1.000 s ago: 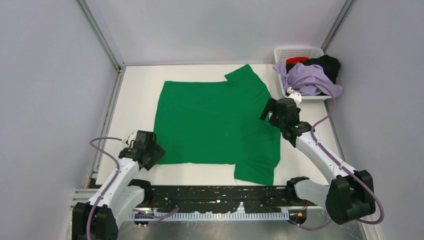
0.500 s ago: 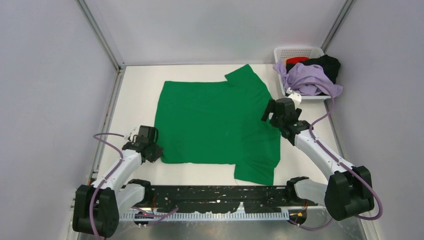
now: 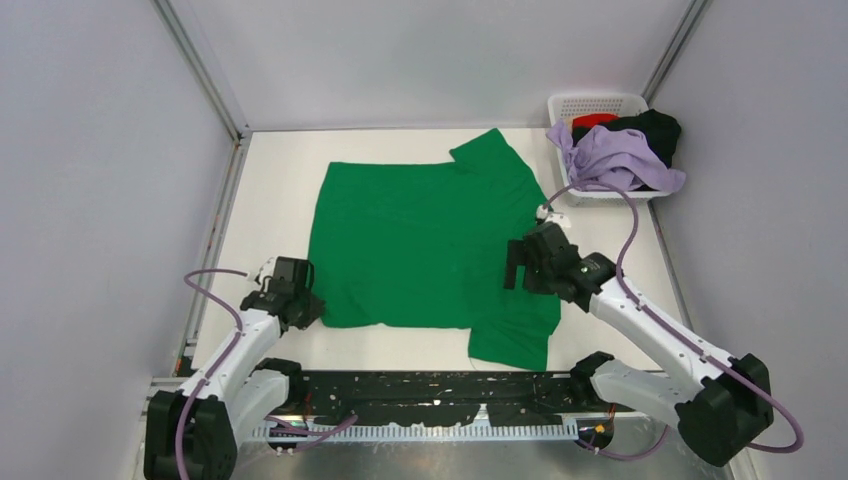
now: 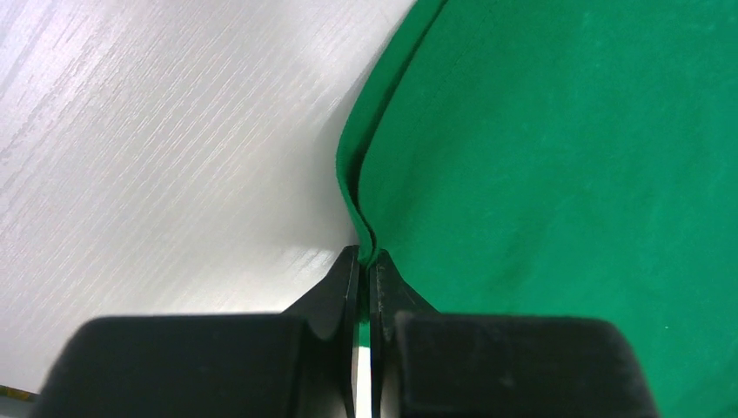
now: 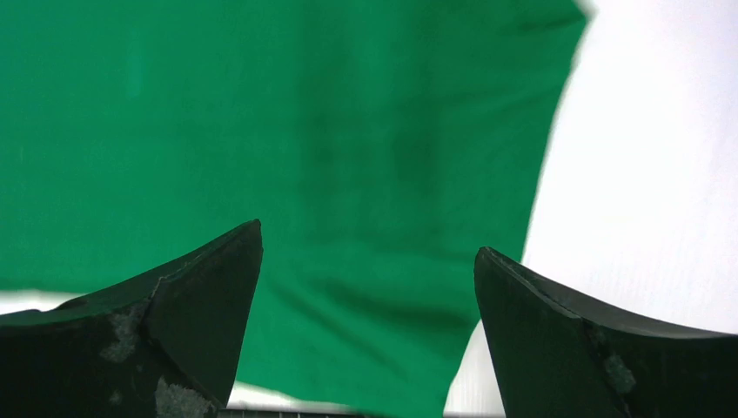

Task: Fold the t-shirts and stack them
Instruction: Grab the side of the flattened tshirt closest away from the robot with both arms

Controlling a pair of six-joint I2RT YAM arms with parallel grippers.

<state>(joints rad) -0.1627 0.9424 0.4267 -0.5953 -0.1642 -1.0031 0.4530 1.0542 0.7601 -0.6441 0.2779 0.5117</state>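
The green t-shirt (image 3: 430, 245) lies spread flat in the middle of the desk (image 3: 280, 190). Its long axis runs left to right across the top view, with the hem toward the left and the shoulders toward the right. One sleeve points to the upper right and the other to the lower right.

The left arm (image 3: 235, 350) has its jaws closed on the hem at the shirt's lower-left corner. Its wrist view shows a thin fold of green cloth pinched between the tips.

The right arm (image 3: 650, 320) has its jaws wide open and holding nothing, over the cloth just inward of the lower-right sleeve. They do not touch it.

The next move probably turns on that sleeve end of the lower edge. It lies just below the right jaws, and the right arm is much the nearer.

The lavender shirt (image 3: 615, 155) and darker shirts are heaped in the white basket (image 3: 590, 100) at the upper right.
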